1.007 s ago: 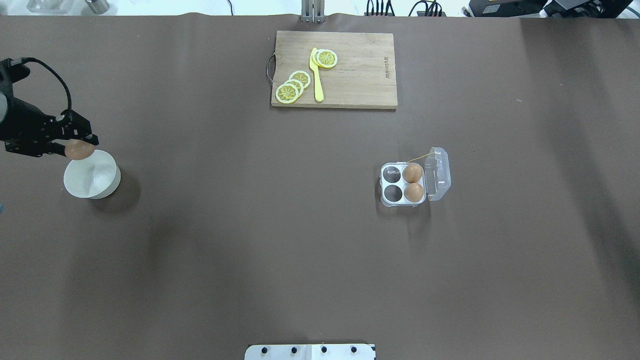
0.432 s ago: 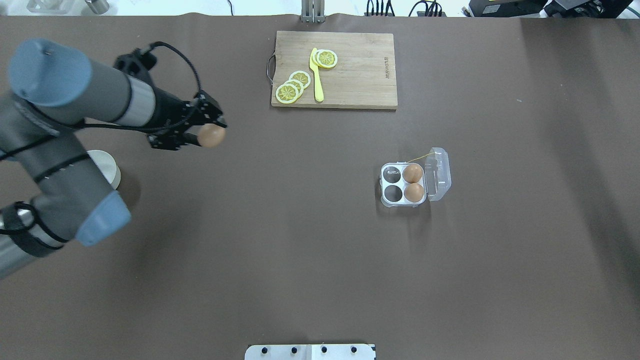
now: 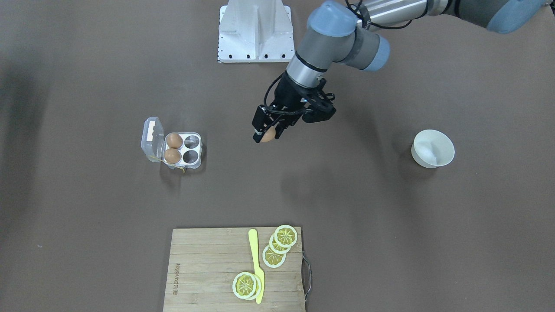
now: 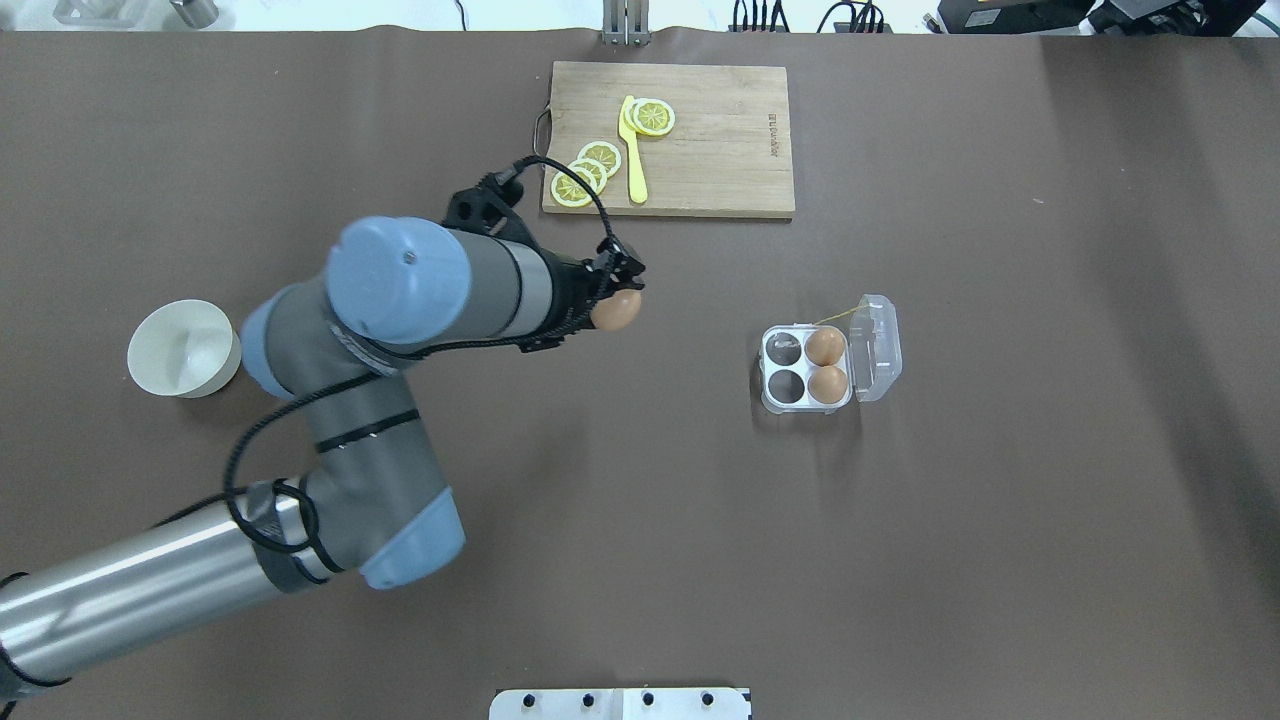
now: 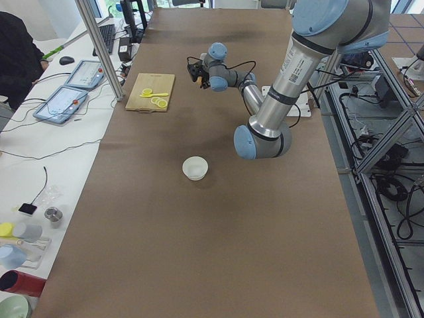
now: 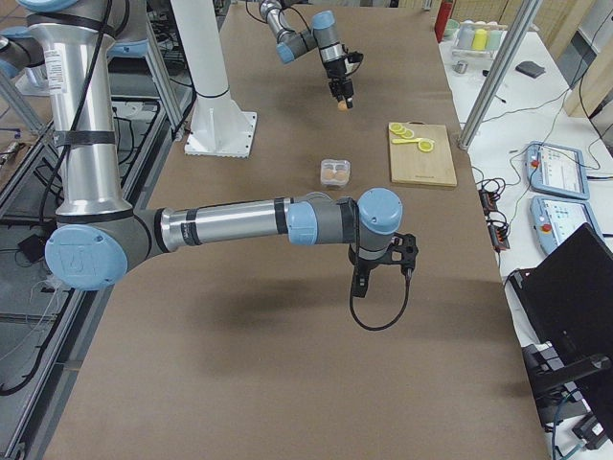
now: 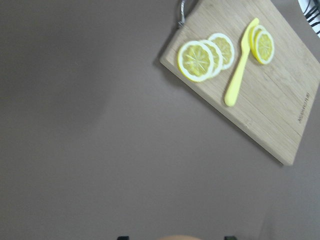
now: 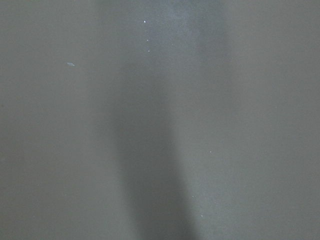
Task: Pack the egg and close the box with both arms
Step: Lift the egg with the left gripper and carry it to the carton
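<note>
Left gripper (image 4: 620,296) clamped on egg (image 4: 615,311), held clear above table (image 4: 640,520), mid overhead frame. Box (image 4: 805,366) lies right of it, slightly lower in frame, well apart. Lid (image 4: 876,348) open on box's right side. Empty cells (image 4: 784,348) on box's left face egg; packed eggs (image 4: 826,347) beside lid. Likely next: carry rightward, lower in. Right gripper (image 6: 359,278) seen only from side, fingers open.

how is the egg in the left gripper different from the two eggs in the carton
The held egg hangs above the table, clamped in the left gripper; the carton eggs sit in cells of the open egg carton. The held egg is alone; the carton eggs sit side by side on the lid side. All three are brown and look alike.
</note>
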`<state>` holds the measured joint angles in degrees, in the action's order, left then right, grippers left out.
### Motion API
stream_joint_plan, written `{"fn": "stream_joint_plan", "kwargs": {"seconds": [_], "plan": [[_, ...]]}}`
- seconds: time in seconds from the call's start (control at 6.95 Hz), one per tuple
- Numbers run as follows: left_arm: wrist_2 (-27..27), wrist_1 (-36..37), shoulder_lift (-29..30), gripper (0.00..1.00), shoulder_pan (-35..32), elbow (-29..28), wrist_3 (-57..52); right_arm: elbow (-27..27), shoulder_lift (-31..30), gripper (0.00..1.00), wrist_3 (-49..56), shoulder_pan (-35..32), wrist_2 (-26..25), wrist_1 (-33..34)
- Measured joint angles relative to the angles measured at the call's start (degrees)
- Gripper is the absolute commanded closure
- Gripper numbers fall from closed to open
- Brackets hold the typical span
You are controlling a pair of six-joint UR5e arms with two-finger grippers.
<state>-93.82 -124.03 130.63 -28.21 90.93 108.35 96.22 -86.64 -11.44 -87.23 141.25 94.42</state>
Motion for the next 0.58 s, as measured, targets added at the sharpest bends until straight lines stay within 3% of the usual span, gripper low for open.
{"fn": "stream_joint_plan", "kwargs": {"seconds": [0.29,0.58], "plan": [[8.6,-3.9,7.2,0.74,5.3,-8.4,1.7,0.1,0.2,0.00,0.0,0.3,1.0,0.0],[13.7,-4.6,14.1,0.74,8.0,-16.6,2.0,0.4,0.5,0.00,-0.1,1.1,2.9,0.0]]}}
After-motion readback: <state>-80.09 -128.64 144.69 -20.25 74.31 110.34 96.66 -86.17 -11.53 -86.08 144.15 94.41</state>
